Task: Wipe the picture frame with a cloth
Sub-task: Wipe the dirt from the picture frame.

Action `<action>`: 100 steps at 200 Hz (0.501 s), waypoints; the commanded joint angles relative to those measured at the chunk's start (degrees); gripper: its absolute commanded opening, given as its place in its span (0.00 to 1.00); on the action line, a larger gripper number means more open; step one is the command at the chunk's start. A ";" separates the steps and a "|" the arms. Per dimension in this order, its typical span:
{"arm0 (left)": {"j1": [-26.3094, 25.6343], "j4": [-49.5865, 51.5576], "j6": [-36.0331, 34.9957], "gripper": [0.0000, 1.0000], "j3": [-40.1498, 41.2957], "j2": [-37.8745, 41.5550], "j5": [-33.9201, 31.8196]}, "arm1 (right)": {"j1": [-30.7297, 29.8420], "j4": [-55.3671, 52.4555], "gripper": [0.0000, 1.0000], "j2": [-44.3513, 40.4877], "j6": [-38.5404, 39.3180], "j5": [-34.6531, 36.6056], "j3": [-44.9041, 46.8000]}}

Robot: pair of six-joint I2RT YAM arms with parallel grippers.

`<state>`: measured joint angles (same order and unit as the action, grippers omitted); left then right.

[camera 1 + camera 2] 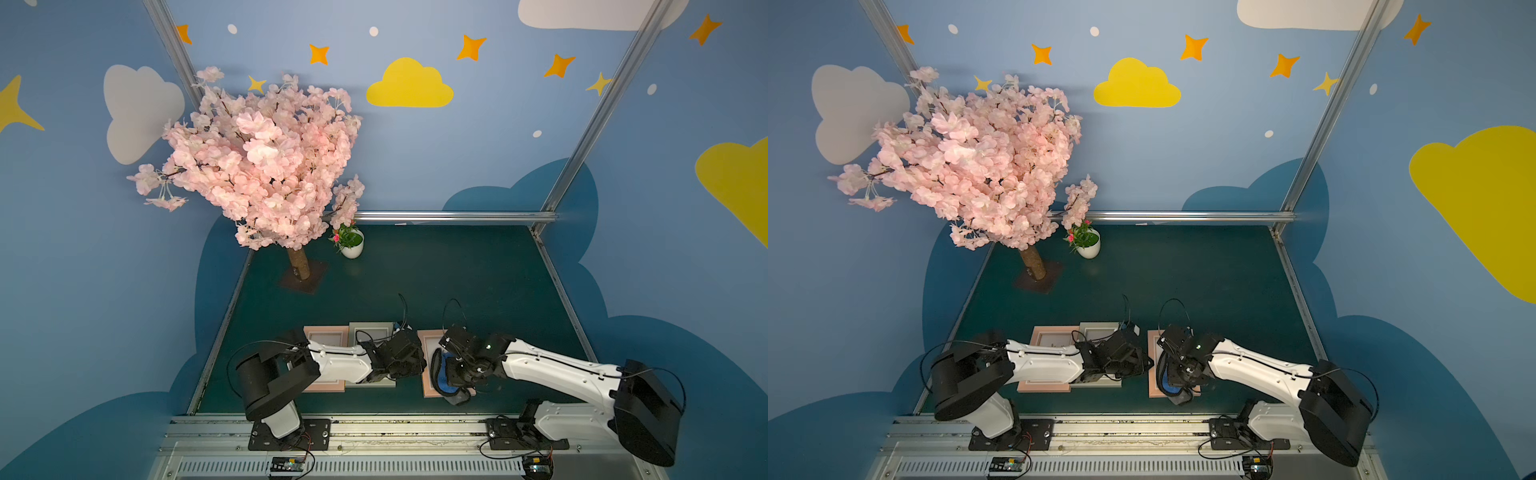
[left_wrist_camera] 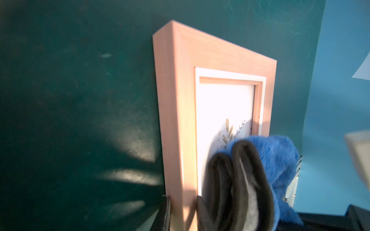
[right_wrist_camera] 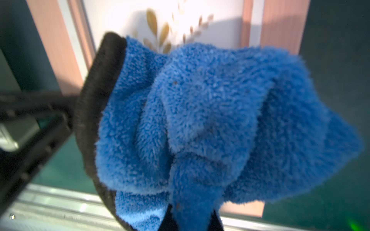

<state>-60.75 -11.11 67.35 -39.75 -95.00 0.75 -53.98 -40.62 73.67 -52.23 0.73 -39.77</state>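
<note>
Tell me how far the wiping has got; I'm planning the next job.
Done: the right gripper is shut on the cloth, and the left gripper clamps the edge of the picture frame. In hand: the bunched cloth is over the glass near one end. Left: probably the rest of the glass and the border.

— Any lettering for us to call: a label, a brand, a number?
— Nothing we can read. The picture frame point(image 2: 176, 100) gives us only a leaf print point(image 2: 228, 130), and the cloth point(image 3: 200, 120) shows plain blue pile — no words anywhere.
</note>
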 commanded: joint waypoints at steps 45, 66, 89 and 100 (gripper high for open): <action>-0.18 3.60 -0.38 0.21 0.89 -3.61 0.30 | 8.36 8.41 0.00 11.29 8.53 0.46 -7.73; -0.16 3.42 -0.20 0.21 0.90 -3.76 0.48 | 9.76 8.78 0.00 13.11 10.74 -0.79 -10.56; -0.16 3.73 -0.14 0.21 0.75 -4.00 0.08 | 9.86 8.21 0.00 13.23 11.27 -1.96 -11.41; -0.13 3.73 -0.02 0.21 0.58 -4.39 0.02 | 9.77 7.81 0.00 12.68 11.14 -2.12 -10.59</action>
<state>-60.75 -13.04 67.53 -39.77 -95.92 1.06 -44.03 -32.56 86.76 -42.78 -0.14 -50.00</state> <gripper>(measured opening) 0.215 0.073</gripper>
